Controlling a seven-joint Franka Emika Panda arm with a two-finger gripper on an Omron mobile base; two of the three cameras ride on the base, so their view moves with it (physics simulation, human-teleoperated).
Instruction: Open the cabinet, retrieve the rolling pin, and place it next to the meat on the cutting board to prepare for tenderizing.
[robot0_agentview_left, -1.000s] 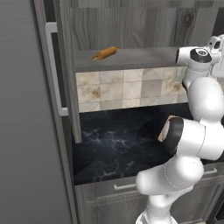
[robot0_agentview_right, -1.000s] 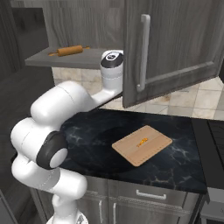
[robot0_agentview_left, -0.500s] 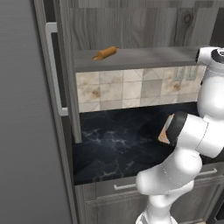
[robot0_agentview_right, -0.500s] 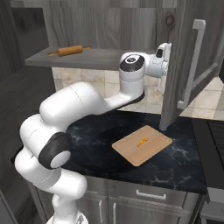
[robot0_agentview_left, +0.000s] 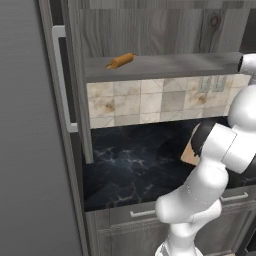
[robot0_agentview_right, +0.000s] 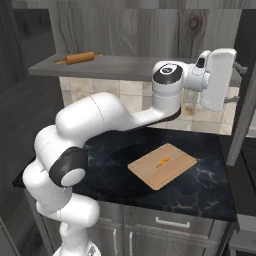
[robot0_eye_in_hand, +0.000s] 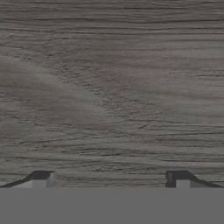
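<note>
Since a second ago the arm has swung right, pushing the cabinet's right door (robot0_agentview_right: 245, 120) fully open. Fingers (robot0_eye_in_hand: 43, 178) spread wide, gripping nothing, facing wood grain. Rolling pin (robot0_agentview_right: 80, 58) lies on the shelf (robot0_agentview_right: 125, 66), now reachable. Cutting board (robot0_agentview_right: 162, 165) with meat (robot0_agentview_right: 162, 161) waits on the worktop (robot0_agentview_right: 210, 185).

Black marbled countertop (robot0_agentview_right: 200, 192), beige tiled backsplash (robot0_agentview_left: 150, 102) behind, grey drawer fronts (robot0_agentview_right: 170, 230) with short handles below.

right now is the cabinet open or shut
Open. Both doors of the cabinet are swung out, the left door edge-on, leaving the shelf exposed with the rolling pin lying on it.
</note>
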